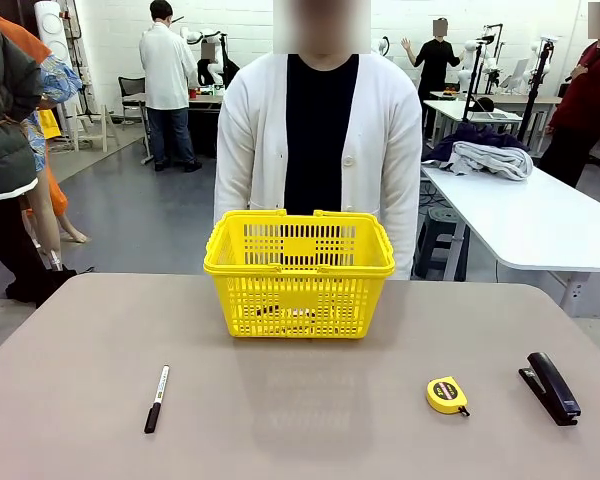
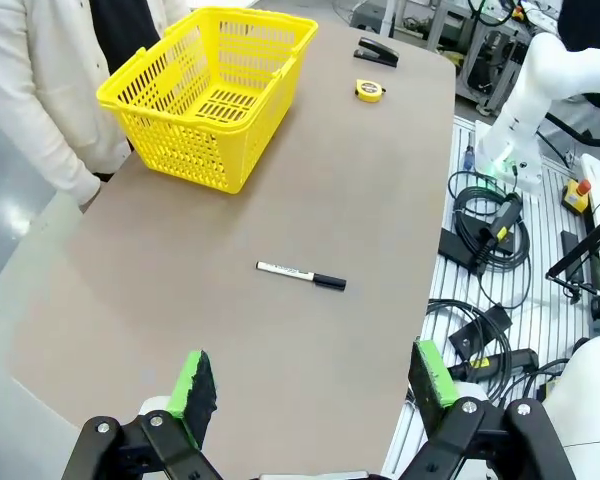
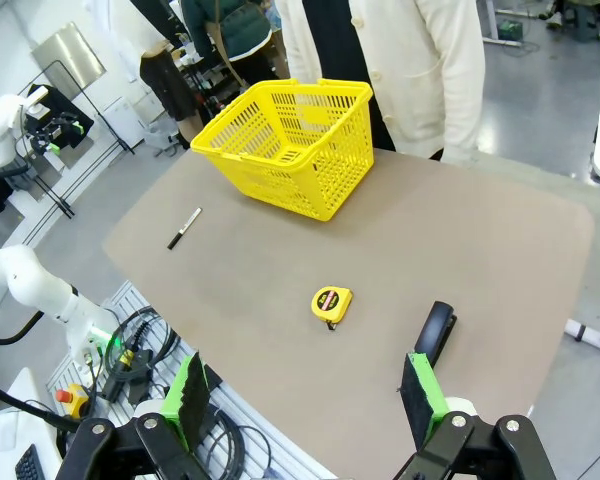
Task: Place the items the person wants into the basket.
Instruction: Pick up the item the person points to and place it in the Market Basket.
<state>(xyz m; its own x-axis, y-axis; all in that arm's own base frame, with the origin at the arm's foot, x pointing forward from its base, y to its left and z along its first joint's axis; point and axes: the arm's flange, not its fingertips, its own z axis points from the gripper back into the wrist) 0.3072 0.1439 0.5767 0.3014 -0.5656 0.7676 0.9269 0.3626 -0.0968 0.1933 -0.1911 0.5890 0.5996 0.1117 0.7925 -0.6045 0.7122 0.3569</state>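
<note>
A marker (image 1: 157,398), seemingly capped, lies well apart from a tape measure (image 1: 447,394).

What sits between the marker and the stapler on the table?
The yellow tape measure, near the stapler; the stretch toward the marker is bare, in the front view.

Yellow lattice basket (image 1: 298,300) stands upright, centred; black stapler (image 1: 551,388) lies flat at right.

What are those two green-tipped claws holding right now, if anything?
Nothing. The left gripper and the right gripper both stand open and empty. The marker, tape measure and stapler lie untouched on the table.
</note>
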